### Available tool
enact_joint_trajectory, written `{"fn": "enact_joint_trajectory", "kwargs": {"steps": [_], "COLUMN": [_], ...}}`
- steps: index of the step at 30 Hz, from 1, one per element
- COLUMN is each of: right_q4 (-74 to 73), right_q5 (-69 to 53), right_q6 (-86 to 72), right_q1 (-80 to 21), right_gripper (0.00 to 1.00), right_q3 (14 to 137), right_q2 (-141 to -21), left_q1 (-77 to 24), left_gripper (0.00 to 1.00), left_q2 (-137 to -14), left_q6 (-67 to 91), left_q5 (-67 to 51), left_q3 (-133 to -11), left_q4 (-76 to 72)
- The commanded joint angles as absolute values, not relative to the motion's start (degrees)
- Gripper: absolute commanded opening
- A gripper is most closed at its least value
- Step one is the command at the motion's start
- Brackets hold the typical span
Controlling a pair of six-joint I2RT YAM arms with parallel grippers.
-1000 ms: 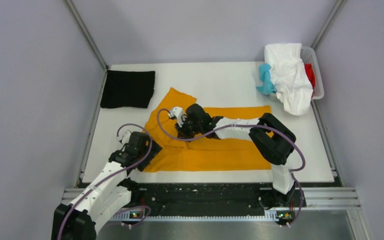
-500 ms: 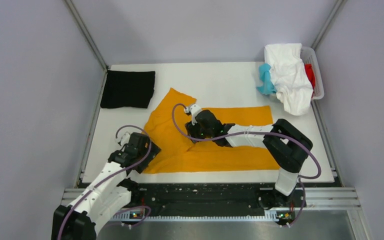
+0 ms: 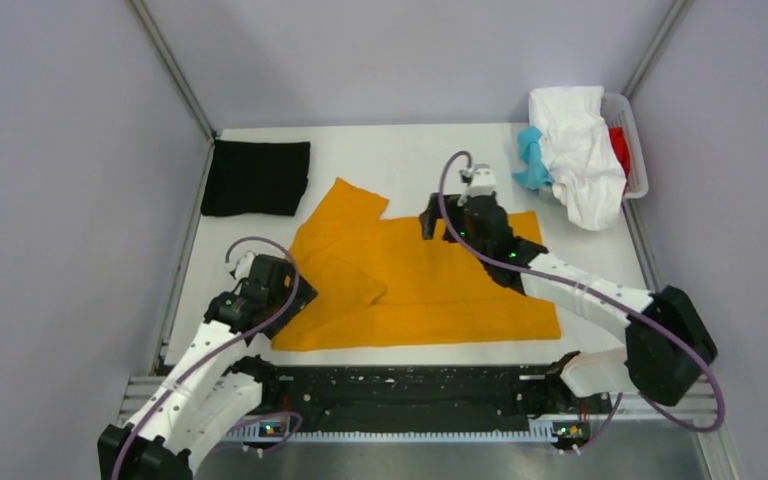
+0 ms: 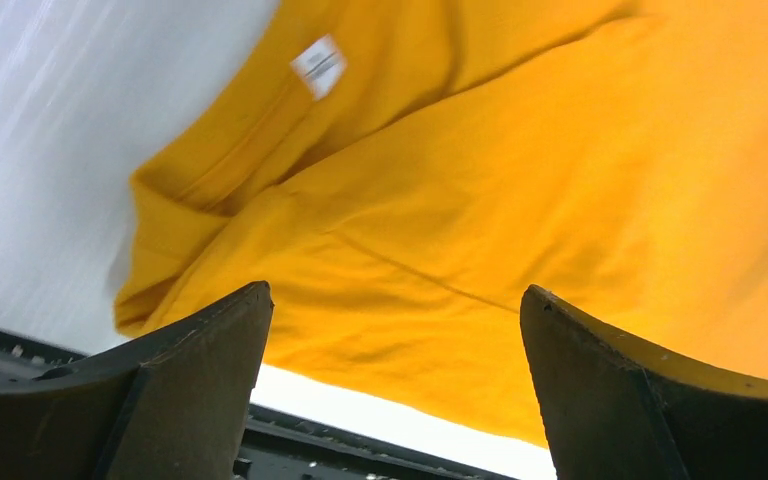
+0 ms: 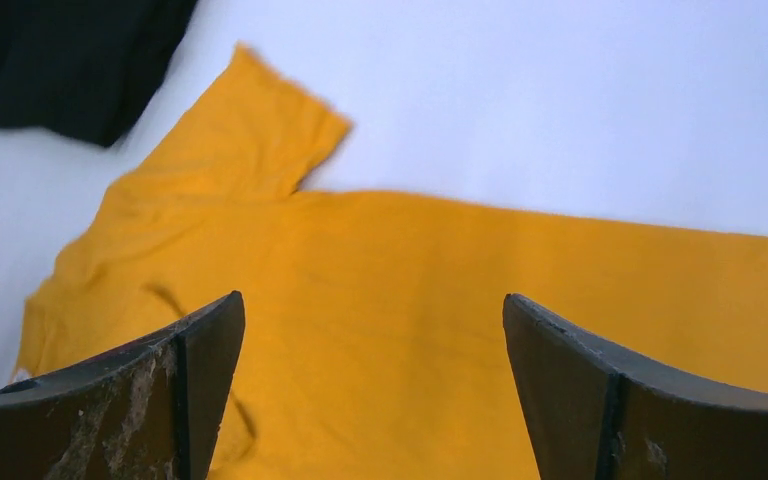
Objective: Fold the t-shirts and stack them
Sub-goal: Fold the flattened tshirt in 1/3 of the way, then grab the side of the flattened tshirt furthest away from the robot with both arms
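Note:
The mustard-orange t-shirt (image 3: 430, 285) lies spread on the white table, one sleeve pointing to the far left and its near-left part creased over. A black t-shirt (image 3: 256, 177) sits folded at the far left corner. My right gripper (image 3: 432, 218) hovers open over the orange shirt's far edge, and the cloth (image 5: 440, 290) shows between its empty fingers. At the shirt's near-left edge my left gripper (image 3: 298, 300) stands open and empty. Its view shows the orange cloth (image 4: 480, 180), the collar with a white label (image 4: 318, 65) and the table's front edge.
A white basket (image 3: 640, 150) at the far right corner holds a white shirt (image 3: 580, 150) draped over its rim, a teal one (image 3: 532, 160) and a red one (image 3: 620, 148). Grey walls close in three sides. The black shirt (image 5: 60, 55) shows far left in the right wrist view.
My right gripper has opened, let go of the orange cloth, and swung from the shirt's left part to its far edge. The shirt now lies spread wider. The left arm has barely shifted.

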State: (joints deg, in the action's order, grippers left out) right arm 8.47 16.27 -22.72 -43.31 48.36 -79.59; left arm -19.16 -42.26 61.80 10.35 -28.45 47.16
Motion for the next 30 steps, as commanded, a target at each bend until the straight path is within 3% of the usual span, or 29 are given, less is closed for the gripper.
{"fn": "enact_joint_trajectory", "kwargs": {"steps": [1,6,14,21,30], "right_q4": [5.36,-3.11,-9.68,-11.42,-11.78], "right_q5": [20.44,22.76,23.15,23.39,22.50], "right_q6": [-27.07,-24.58,-23.64,-22.84,-22.65], "right_q1": [-36.44,-32.60,-28.02,-25.20,-23.81], "right_gripper": [0.99,0.99,0.99,0.99,0.99], "right_q3": [44.71,45.25,46.08,45.15,45.68], "right_q2": [-70.62,-68.14,-70.24,-70.17,-72.33], "left_q1": [-18.77,-18.64,-16.63,-14.59,-14.32], "left_gripper": [0.99,0.99,0.98,0.92,0.81], "left_q2": [-47.68,-69.29,-107.14,-132.49,-141.46], "left_q6": [53.18,45.39,35.16,28.72,26.81], "left_q5": [12.11,14.35,15.62,18.40,13.78], "left_q3": [-37.13,-52.51,-94.66,-126.78,-131.37], "left_q4": [38.62,31.98,36.75,44.70,37.94]}}
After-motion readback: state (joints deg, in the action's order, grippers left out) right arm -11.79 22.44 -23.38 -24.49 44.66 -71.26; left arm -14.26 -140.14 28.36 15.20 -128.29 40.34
